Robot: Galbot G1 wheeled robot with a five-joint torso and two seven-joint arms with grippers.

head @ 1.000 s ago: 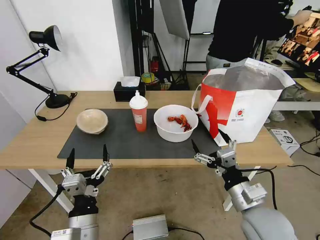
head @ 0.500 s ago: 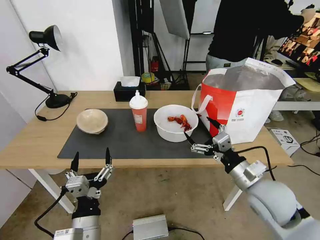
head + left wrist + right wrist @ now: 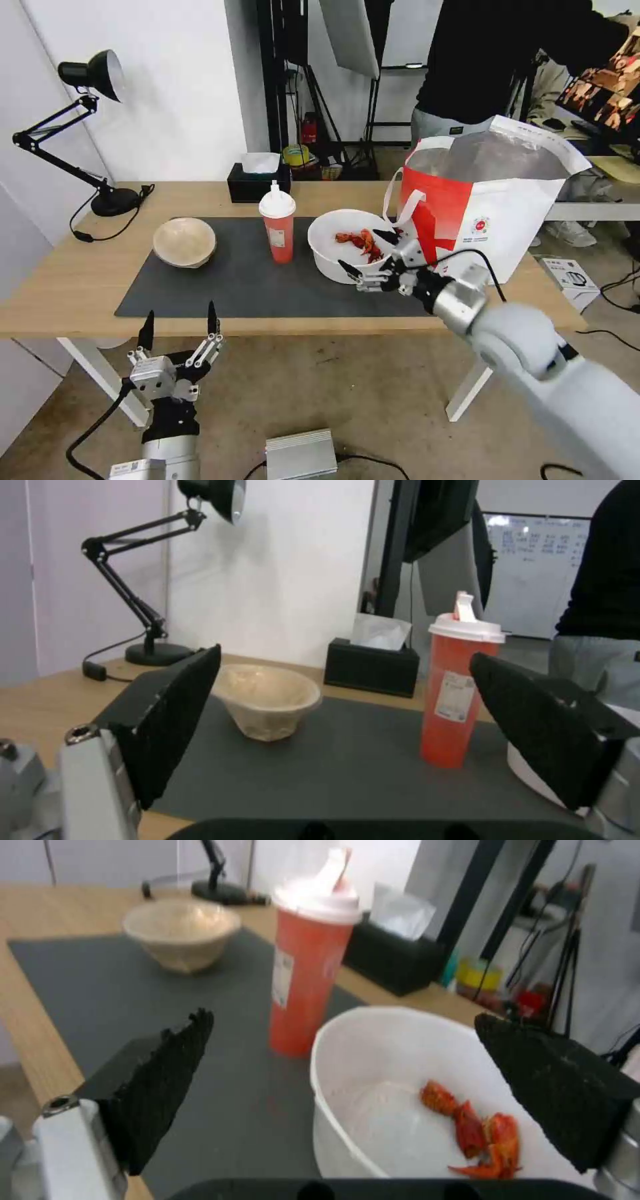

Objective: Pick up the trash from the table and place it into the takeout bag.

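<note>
On the table (image 3: 67,280), a dark mat (image 3: 267,287) holds the trash: a beige bowl (image 3: 184,241) at left, a red cup with white lid (image 3: 278,230) in the middle, and a white bowl (image 3: 333,260) with red crayfish shells. The red-and-white takeout bag (image 3: 480,213) stands open at the right end. My right gripper (image 3: 363,252) is open above the white bowl's near right rim, with nothing between its fingers (image 3: 160,1075) yet. My left gripper (image 3: 179,319) is held open in front of the front edge, above table height, facing the beige bowl (image 3: 270,700) and cup (image 3: 457,690).
A black desk lamp (image 3: 113,200) stands at the table's back left, and a black tissue box (image 3: 257,183) sits behind the cup. A person stands behind the bag. A grey metal box (image 3: 301,453) lies on the floor, and a carton (image 3: 567,277) sits at the right.
My right arm has reached forward and left, from over the table's front edge to above the white bowl's rim. The left gripper has stayed back, barely shifting.
</note>
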